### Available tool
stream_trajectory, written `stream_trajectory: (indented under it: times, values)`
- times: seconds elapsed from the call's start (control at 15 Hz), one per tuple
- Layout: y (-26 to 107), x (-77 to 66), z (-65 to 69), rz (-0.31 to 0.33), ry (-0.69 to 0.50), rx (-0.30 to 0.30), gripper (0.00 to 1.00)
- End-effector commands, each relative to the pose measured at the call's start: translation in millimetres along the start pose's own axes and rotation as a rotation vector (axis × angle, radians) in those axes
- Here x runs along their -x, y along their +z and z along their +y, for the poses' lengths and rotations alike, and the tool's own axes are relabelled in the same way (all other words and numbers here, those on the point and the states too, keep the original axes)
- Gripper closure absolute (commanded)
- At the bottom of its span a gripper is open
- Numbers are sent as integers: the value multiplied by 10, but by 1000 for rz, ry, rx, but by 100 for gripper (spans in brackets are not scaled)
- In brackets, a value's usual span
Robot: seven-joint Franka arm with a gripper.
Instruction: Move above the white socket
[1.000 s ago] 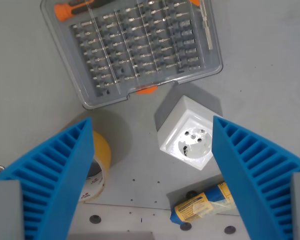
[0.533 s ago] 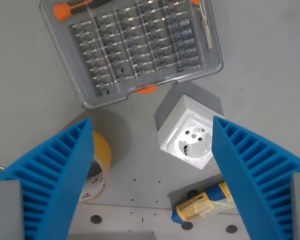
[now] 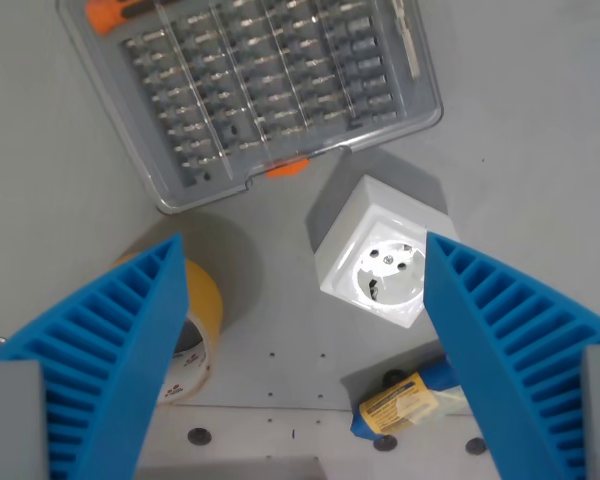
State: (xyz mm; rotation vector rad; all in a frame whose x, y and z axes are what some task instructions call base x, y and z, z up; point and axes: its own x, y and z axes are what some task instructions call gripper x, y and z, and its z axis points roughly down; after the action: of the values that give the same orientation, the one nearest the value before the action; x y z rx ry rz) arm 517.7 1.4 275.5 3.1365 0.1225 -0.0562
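The bit case has slid a touch toward the top-left of the wrist view, so the camera has shifted. Blue pincer (image 3: pixel 300 300) hangs spread wide, holding nothing, over a grey perforated tabletop (image 3: pixel 540 150). White socket (image 3: pixel 380 264) sits between the fingers, nearer the view's right one. Beyond it, a clear bit case (image 3: pixel 250 90) packed with rows of screwdriver bits. Yellow tape roll (image 3: pixel 195 320) peeks out beside the left finger.

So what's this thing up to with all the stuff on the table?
A robot arm is looking straight down past its open gripper, whose two blue fingers hold nothing. It is meant to hover over the white socket, which sits between the fingers, nearer the wrist view's right one. Around it lie a clear case of screwdriver bits, a yellow tape roll and a blue and yellow tube.
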Motion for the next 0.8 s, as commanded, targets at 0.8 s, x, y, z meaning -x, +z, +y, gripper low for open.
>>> stream_trajectory:
  times: [0.8]
  values:
    - [457, 333, 187, 99, 333, -12, 0]
